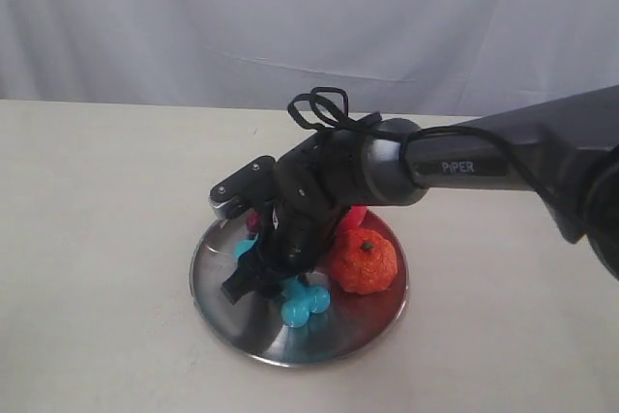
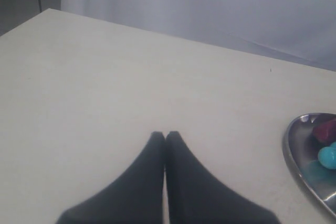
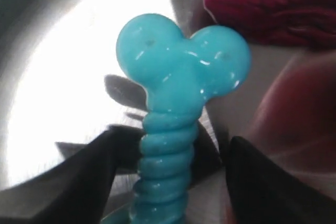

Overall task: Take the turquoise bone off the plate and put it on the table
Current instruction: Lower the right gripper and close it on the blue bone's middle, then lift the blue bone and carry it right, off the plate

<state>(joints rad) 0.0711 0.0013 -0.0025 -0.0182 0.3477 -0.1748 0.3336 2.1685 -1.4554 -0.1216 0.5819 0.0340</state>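
Note:
The turquoise bone lies on the steel plate, which rests on the cream table. My right gripper reaches down onto the plate over the bone's shaft. In the right wrist view the bone runs between the fingers of the right gripper. One finger sits close against the ribbed shaft and a gap shows at the other, so the jaws stand open around it. My left gripper is shut and empty above bare table, away from the plate.
An orange pumpkin toy sits on the plate just right of the bone. A dark red toy lies behind it, close to the bone's knobbed end. A grey-white cloth hangs behind the table.

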